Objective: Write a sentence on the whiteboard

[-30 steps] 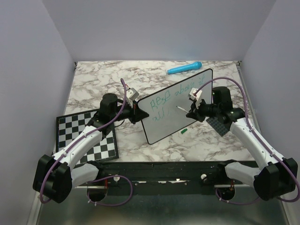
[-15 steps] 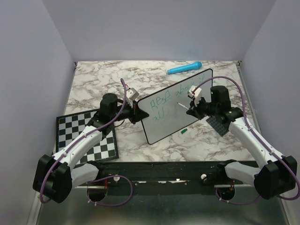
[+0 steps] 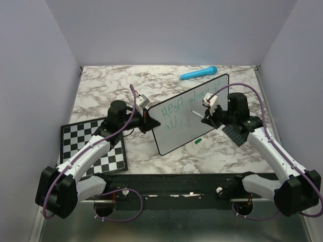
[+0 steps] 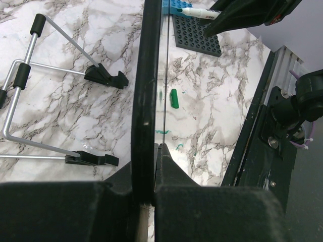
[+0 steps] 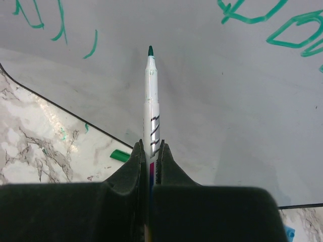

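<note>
From above, a table of grey-veined white marble is seen, closed in on three sides by plain lilac walls. The whiteboard is stood tilted near the middle of the table, and its left edge is clamped by the left gripper. The sentence is written in green across the board's upper part. A marker is grasped by the right gripper and is pointed at the board's face. A green cap is left on the marble just below the board. A checkerboard is laid at the near left, a blue object at the far edge, and a studded plate under the right arm.

In the left wrist view the board's black rim is seen edge-on, pinched tight between the fingers. A wire stand is set on the marble behind it, and a black rail runs along the table's edge.

In the right wrist view the marker is clenched between the fingers, green tip forward; whether the tip touches the board cannot be told
</note>
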Controlling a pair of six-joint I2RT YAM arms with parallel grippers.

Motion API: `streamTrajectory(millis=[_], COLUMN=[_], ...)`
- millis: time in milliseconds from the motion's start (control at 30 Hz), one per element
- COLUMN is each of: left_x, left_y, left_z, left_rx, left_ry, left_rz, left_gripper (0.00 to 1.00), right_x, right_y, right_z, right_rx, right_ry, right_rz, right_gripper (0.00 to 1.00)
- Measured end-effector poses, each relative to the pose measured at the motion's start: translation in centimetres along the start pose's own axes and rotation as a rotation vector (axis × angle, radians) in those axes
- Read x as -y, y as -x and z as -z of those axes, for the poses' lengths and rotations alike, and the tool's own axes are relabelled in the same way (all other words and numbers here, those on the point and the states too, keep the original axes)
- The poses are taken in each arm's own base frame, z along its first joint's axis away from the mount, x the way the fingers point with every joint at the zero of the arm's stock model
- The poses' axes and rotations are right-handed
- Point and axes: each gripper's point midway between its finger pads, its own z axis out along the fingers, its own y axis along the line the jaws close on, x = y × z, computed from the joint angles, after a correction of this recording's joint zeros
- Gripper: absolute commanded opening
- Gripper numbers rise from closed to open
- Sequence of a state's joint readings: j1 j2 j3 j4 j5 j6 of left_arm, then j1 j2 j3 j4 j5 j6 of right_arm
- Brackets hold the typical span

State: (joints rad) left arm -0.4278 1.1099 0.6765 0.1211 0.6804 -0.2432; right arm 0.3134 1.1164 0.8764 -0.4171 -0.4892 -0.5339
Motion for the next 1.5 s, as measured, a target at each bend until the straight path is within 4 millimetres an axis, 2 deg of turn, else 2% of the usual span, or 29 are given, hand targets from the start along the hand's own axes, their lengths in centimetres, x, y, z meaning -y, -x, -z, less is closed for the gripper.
streamTrajectory(millis=[767, 1133, 1500], left_x=[0.0, 0.0, 0.0], left_y=[0.0, 0.0, 0.0], left_z=[0.0, 0.0, 0.0], left_rx=[0.0, 0.0, 0.0], left_ry=[0.0, 0.0, 0.0], left_rz=[0.0, 0.0, 0.0], left_gripper=[0.0, 0.0, 0.0], right_x=[-0.7, -1.8, -1.7], right_y=[-0.1, -0.5, -0.6], right_z=[0.0, -0.1, -0.1], right_rx=[0.004, 0.007, 0.004], right_ry=[0.041, 0.103, 0.105], right_rz=[0.034, 0.057, 0.082], right_gripper=[0.01, 0.0, 0.01])
